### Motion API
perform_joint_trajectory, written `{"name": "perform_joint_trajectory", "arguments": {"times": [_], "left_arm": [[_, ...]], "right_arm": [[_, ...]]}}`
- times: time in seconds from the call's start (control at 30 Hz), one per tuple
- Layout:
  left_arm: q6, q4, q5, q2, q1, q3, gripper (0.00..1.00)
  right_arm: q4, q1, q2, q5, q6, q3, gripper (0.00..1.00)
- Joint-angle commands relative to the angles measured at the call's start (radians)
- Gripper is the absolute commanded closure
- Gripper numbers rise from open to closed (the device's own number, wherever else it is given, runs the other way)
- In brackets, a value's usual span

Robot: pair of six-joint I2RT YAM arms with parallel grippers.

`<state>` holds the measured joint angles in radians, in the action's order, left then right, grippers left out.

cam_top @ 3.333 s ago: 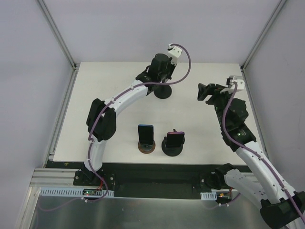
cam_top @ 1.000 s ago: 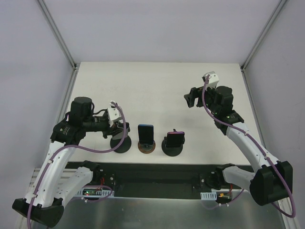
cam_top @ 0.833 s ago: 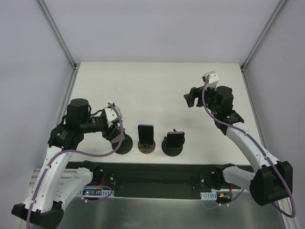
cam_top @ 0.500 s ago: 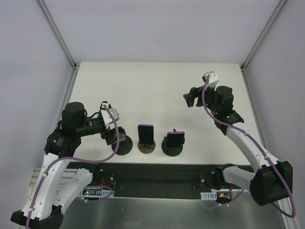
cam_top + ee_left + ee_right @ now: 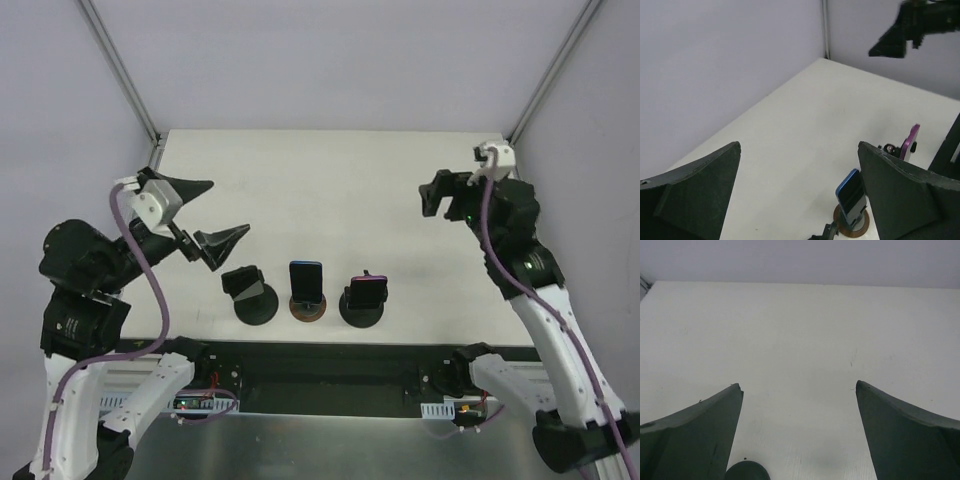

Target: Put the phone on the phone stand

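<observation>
White table (image 5: 330, 180), two arms up over it, three stands in a row

So the left gripper (image 5: 207, 213) hangs over the near-left part with its jaws spread wide, and the right gripper (image 5: 430, 196) is over the right side, jaws wide too, neither touching anything. Along the front edge: empty black stand (image 5: 250, 297) on the left, wood-base stand (image 5: 308, 310) in the middle with the blue phone (image 5: 306, 278) propped upright on it, right black stand (image 5: 360, 315) carrying the purple phone (image 5: 366, 293).

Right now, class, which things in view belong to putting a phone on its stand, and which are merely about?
For the job: blue phone on brown stand; purple phone on right black stand; left black stand.
Merely about: white table; pale walls.
</observation>
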<state>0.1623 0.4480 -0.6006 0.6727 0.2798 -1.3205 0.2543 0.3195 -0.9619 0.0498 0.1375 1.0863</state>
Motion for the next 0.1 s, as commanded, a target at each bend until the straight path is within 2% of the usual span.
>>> {"name": "perform_joint_trajectory", "arguments": {"times": [0.0, 0.07], "left_arm": [[-0.271, -0.135, 0.146, 0.019, -0.008, -0.062, 0.01], [-0.341, -0.17, 0.185, 0.016, -0.008, -0.072, 0.01]], "right_arm": [[0.111, 0.004, 0.344, 0.09, -0.01, 0.006, 0.04], [0.158, 0.004, 0.441, 0.088, 0.002, 0.052, 0.04]]}}
